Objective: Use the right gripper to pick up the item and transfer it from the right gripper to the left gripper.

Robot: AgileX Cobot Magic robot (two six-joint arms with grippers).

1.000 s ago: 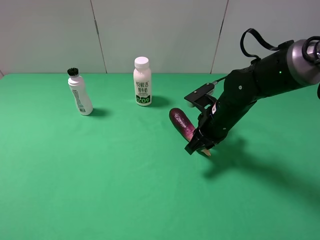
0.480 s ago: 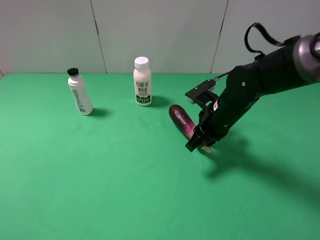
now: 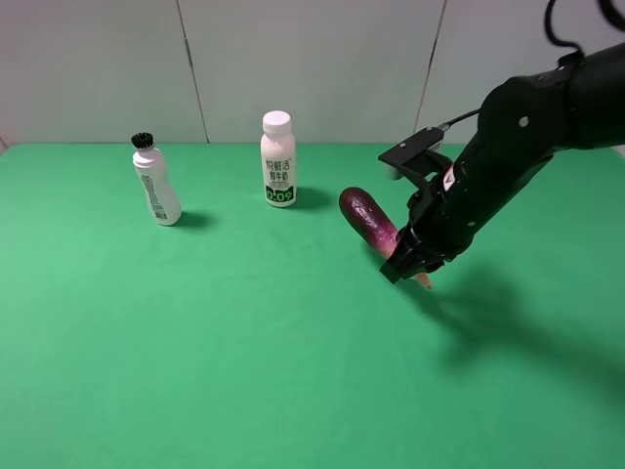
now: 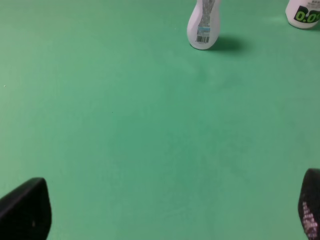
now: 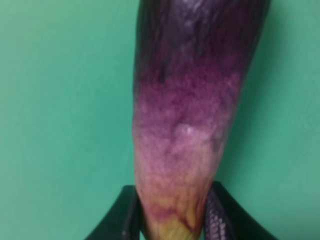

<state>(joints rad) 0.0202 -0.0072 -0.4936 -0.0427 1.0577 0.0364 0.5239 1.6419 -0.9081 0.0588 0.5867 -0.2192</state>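
Higher and farther right now, right gripper slanted downward, clamped on pale end of eggplant.

The white bottle left of the right gripper reads "0.09" near its base (Chinese characters above: too small). The brush-capped bottle farther left carries a barcode.

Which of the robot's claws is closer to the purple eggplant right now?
The right one. The right gripper is clamped on the eggplant near its tan tip. The left gripper hangs open elsewhere; its camera shows only table and bottles, no eggplant.
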